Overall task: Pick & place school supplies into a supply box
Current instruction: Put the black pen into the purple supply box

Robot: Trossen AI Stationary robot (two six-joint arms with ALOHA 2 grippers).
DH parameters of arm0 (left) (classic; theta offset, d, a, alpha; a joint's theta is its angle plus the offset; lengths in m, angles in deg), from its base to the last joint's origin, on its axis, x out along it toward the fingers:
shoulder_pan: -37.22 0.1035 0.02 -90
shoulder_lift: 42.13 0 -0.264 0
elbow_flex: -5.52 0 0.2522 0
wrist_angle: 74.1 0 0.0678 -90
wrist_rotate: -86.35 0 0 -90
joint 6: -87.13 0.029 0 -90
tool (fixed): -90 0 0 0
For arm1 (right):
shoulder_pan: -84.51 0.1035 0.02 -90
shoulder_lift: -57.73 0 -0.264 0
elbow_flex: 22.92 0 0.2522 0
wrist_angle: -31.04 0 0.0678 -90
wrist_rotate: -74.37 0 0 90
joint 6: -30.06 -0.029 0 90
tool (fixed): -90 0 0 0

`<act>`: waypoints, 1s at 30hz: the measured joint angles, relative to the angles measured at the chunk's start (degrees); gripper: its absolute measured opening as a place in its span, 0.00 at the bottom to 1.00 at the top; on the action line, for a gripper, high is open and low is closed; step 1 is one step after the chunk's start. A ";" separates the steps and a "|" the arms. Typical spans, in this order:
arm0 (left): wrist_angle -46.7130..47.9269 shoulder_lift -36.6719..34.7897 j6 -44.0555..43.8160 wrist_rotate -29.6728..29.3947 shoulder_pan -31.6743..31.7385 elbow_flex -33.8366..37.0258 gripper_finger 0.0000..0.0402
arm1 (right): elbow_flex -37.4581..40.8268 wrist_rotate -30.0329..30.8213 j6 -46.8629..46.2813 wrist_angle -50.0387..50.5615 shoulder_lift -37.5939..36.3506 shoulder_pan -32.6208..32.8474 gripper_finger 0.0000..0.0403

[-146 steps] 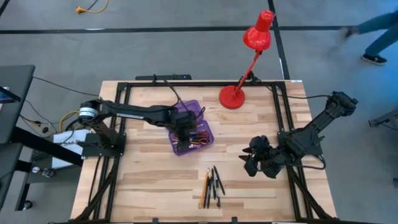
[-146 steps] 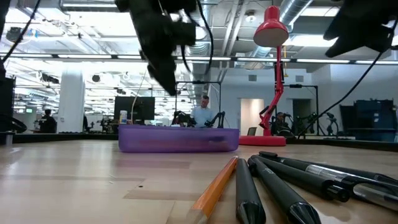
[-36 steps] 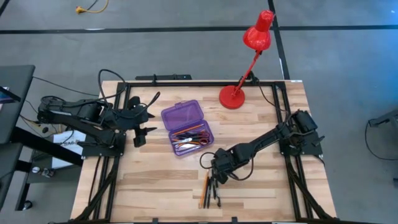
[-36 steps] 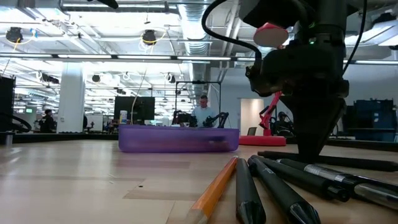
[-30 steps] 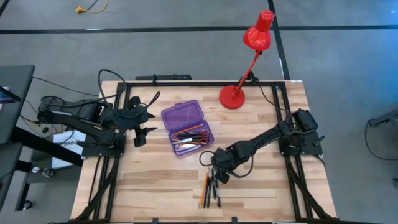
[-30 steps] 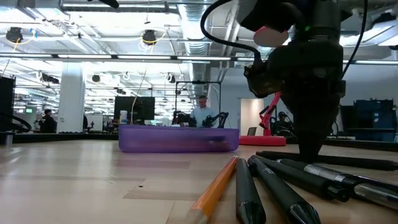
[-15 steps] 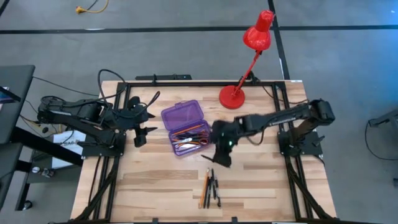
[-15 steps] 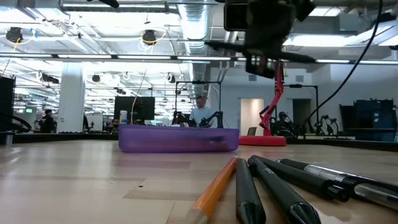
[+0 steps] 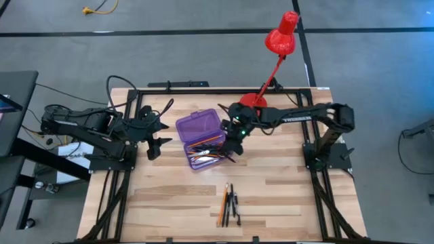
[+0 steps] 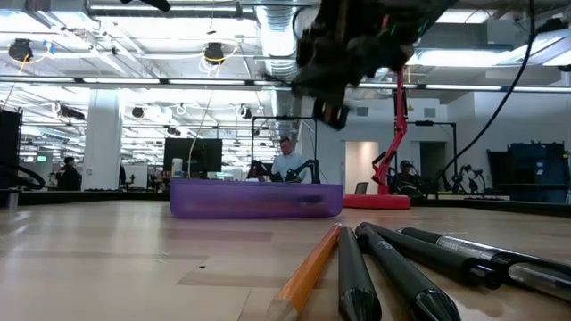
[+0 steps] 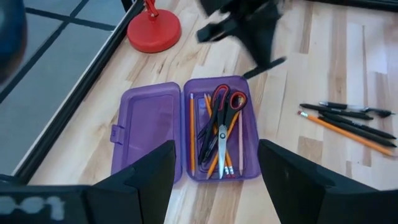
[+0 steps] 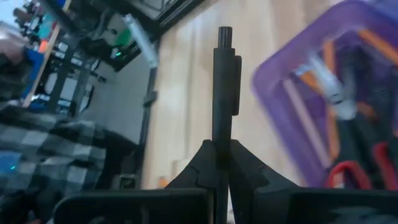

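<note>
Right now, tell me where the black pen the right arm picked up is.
Clamped in the right pincer, the black pen hangs over the purple box's right edge.

Your supply box [image 9: 205, 139] sits mid-table, scissors [image 11: 221, 124] and pencils [image 11: 210, 138] inside; lamp [image 9: 253, 106] behind it; loose pens [image 9: 232, 201] on table toward front edge.

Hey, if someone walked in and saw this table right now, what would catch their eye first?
Probably the open purple supply box mid-table, with red-handled scissors and orange pencils inside. The right gripper hangs at the box's edge, its fingers shut on a black pen. A bright red desk lamp stands at the far edge.
</note>
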 joint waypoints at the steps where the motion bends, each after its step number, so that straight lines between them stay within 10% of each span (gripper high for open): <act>1: -0.06 0.00 -0.33 0.01 0.00 0.00 0.54 | 0.00 0.04 0.09 -0.90 1.14 -0.63 0.00; 11: -2.52 -0.02 -2.54 -0.13 0.00 0.00 0.54 | -5.77 -0.12 3.86 -5.20 11.88 -3.03 0.00; 30: -3.61 0.00 -6.78 -4.72 -3.71 -0.02 0.54 | -25.11 6.36 23.16 22.55 20.68 -3.72 0.04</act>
